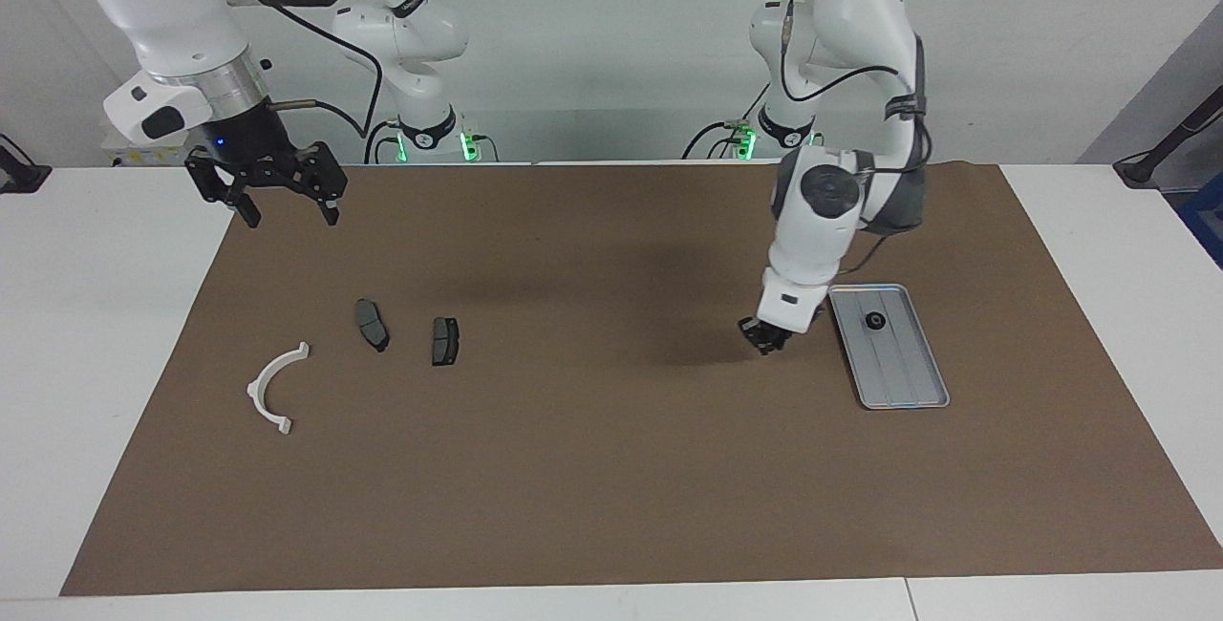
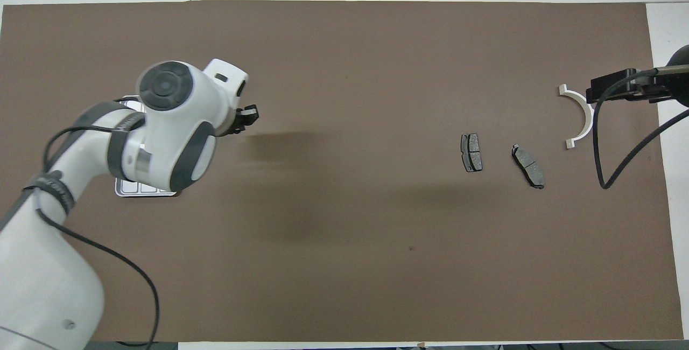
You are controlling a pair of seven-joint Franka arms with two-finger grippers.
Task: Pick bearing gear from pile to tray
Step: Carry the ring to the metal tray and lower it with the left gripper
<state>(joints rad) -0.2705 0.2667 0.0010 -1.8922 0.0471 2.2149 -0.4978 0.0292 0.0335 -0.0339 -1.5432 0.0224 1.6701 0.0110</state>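
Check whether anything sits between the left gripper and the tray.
Nothing visible does. The left gripper hangs low over bare mat right beside the tray, on the side toward the pile. One small black gear already lies in the tray. The brake pads and white bracket lie toward the right arm's end, where the right gripper waits.

- You are seeing one small black round gear (image 1: 874,320) lying in one shallow silver-grey metal tray (image 1: 917,392).
- You are seeing two dark grey brake pads (image 1: 372,324) (image 1: 444,341).
- You are seeing one white half-ring bracket (image 1: 270,390).
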